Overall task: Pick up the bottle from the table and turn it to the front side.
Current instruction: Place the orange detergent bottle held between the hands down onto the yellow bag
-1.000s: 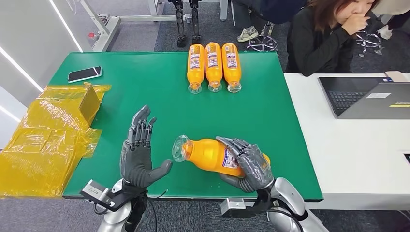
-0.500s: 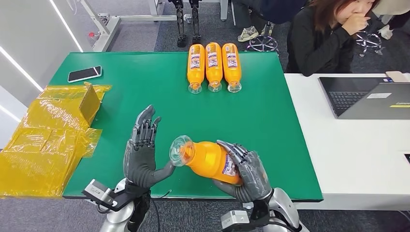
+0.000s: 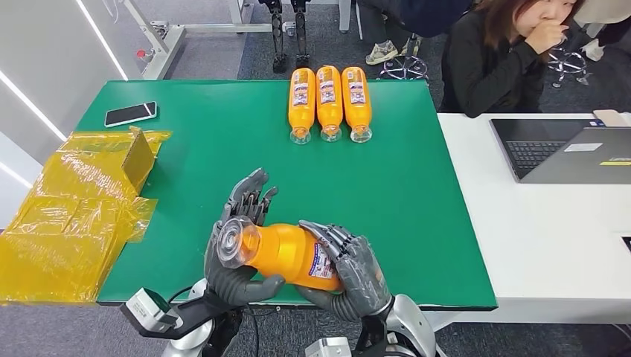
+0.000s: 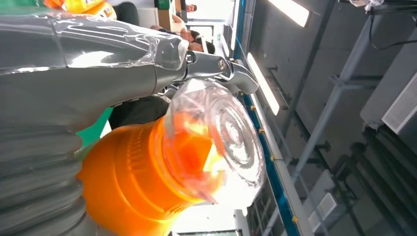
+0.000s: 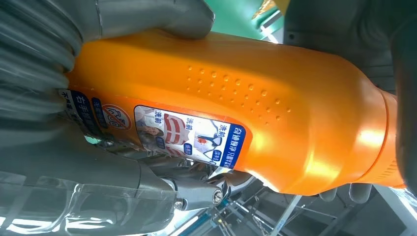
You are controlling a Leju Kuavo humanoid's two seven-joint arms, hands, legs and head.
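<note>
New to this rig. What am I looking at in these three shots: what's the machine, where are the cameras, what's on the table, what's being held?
It is a two-legged humanoid robot with two silver arms ending in many-fingered hands. The wide shot comes from a camera high on its body, looking down at a green table. The two close-ups come from cameras at each wrist, so they look turned and crowded. The right hand grips the labelled body of an orange bottle, lifted near the table's front edge; the left hand is open around its clear-capped end. Three more orange bottles lie side by side at the far edge, a phone lies far left, and yellow plastic wrapping hangs off the left side. A person sits beyond a white table with a laptop.
</note>
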